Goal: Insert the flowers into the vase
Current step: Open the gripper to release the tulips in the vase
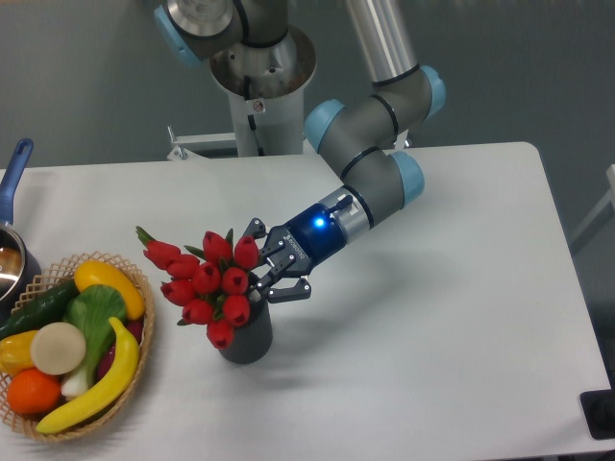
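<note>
The flowers [207,280], a tight bunch of red tulip buds with green leaves, lean to the left over the vase [246,338], a short dark grey cylinder near the table's front middle. Their stems go down into the vase mouth and are hidden behind the buds. My gripper [270,261] reaches in from the right, just above the vase rim. Its fingers [287,291] straddle the base of the bunch and are opening to let it go. The exact contact point is covered by the buds.
A wicker basket [141,336] of fruit and vegetables stands at the front left, close to the vase. A pot with a blue handle [13,173] pokes in at the left edge. The robot base [258,77] stands behind the table.
</note>
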Controlling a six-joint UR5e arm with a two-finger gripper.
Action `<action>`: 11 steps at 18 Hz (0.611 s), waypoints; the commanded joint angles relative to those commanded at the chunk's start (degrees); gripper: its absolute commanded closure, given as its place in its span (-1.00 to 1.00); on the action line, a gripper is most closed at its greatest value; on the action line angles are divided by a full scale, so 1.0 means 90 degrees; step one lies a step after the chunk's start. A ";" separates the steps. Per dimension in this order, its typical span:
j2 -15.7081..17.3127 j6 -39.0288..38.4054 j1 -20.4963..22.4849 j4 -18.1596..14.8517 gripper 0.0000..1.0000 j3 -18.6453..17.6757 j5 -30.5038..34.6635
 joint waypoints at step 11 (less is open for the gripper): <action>0.0136 0.0205 0.0107 0.0000 -1.00 -0.0029 0.0136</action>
